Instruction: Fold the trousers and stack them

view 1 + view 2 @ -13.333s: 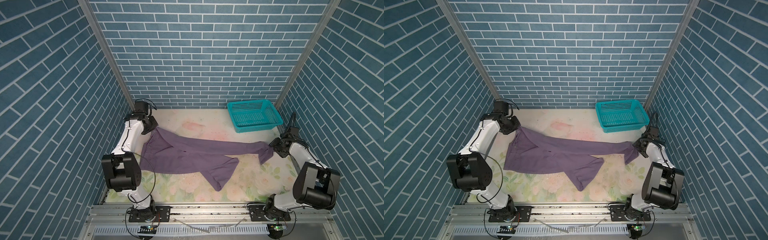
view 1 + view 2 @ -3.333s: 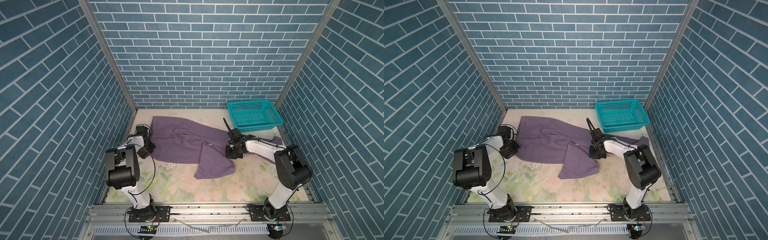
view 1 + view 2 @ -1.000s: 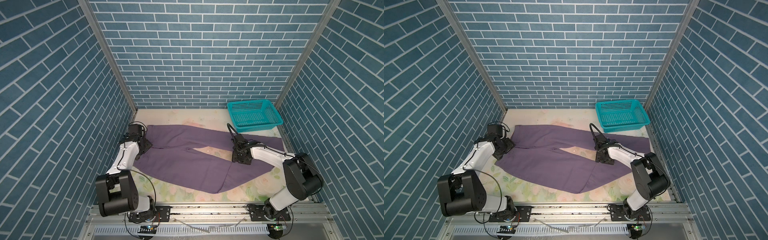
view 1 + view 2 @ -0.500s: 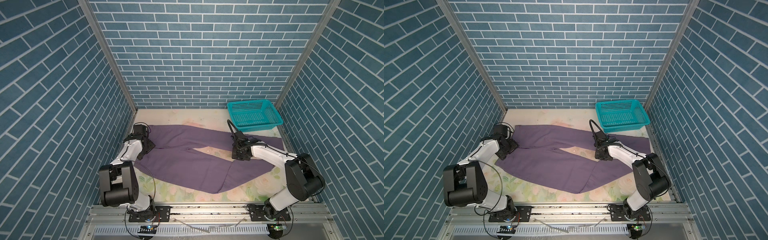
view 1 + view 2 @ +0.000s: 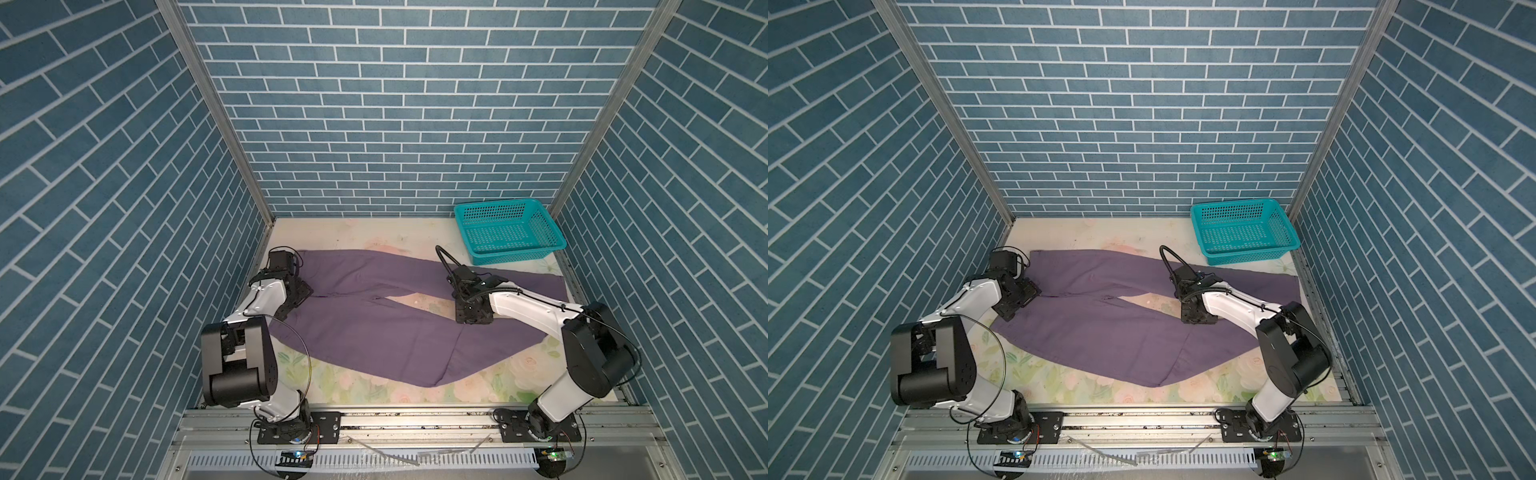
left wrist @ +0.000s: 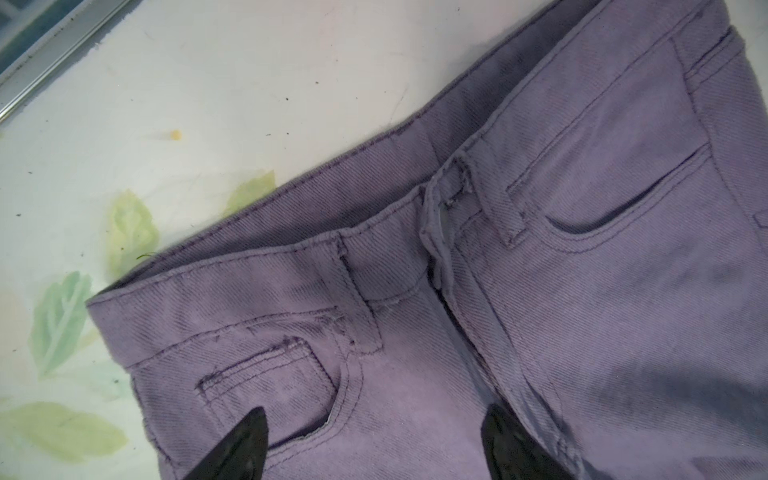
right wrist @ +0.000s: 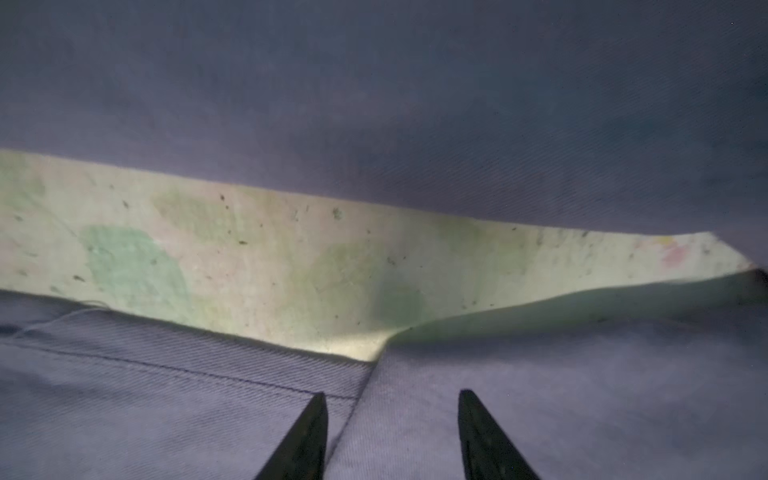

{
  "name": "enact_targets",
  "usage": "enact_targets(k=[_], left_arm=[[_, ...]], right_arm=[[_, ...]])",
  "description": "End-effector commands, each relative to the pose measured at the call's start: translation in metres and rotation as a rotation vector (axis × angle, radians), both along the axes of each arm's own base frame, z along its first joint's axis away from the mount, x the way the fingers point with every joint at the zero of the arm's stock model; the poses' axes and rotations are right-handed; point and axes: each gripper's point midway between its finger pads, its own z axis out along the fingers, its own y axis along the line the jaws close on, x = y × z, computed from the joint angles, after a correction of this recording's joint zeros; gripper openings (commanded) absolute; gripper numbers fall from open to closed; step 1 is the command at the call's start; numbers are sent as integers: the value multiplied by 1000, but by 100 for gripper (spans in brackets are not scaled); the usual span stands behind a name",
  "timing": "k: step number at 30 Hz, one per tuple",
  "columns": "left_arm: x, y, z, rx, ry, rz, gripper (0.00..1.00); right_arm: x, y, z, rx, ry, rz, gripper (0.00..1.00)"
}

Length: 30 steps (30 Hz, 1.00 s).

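Right claw (image 7: 391,395) reopened over twill hem (image 7: 187,365); left claw (image 6: 376,407) spread above waistband (image 6: 257,266); trousers (image 5: 374,332) flat.

- Teal perforated plastic basket (image 5: 496,204) blocks the floral table's (image 5: 357,235) far right corner.
- Mauve fabric trousers (image 5: 374,332) cover the middle; bare strips run behind and in front.
- Blue brick-patterned walls (image 5: 395,124) close three sides.
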Motion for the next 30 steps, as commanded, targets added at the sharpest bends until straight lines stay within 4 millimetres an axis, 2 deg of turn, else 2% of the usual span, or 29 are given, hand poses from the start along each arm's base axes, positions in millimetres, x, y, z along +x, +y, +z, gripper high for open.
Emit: enact_targets(k=[1, 4, 5, 7, 10, 12, 15, 17, 19, 21, 23, 24, 26, 28, 30], left_arm=[[-6, -1, -9, -1, 30, -1, 83], [-9, -1, -12, 0, 36, 0, 83], [-9, -2, -14, -1, 38, 1, 83], [-11, -2, -18, -3, 49, 2, 83], [-12, -2, -23, -3, 56, 4, 82], [-12, -1, -26, -3, 55, 9, 80], [-10, -2, -32, -8, 63, 13, 77], [-7, -2, -36, -16, 66, 16, 76], [-4, -2, -39, -20, 68, 19, 76], [-1, -2, -42, -25, 72, 23, 75], [0, -2, -45, -25, 76, 26, 75], [0, -2, -46, -26, 77, 25, 75], [0, -2, -48, -29, 83, 26, 74], [0, -3, -48, -32, 83, 24, 74], [1, -3, -46, -33, 80, 21, 74]], right_arm=[[-3, 2, -12, -11, 31, -13, 52], [-4, 3, -23, -11, 47, -11, 49], [-5, 2, -26, -15, 51, -12, 45], [-6, 2, -30, -12, 57, -13, 35], [-5, -3, -24, -24, 29, -23, 13], [-2, -10, -12, -38, -7, -33, 0], [2, -26, 23, -84, -95, -53, 0], [-1, -48, 56, -129, -179, -78, 0], [-13, -73, 83, -157, -248, -129, 0], [-33, -102, 103, -164, -304, -217, 0], [-65, -137, 113, -148, -353, -359, 0], [-79, -149, 113, -124, -374, -424, 0], [-110, -170, 101, -44, -402, -570, 0], [-121, -170, 82, 68, -406, -629, 0], [-117, -156, 69, 135, -377, -608, 0]])
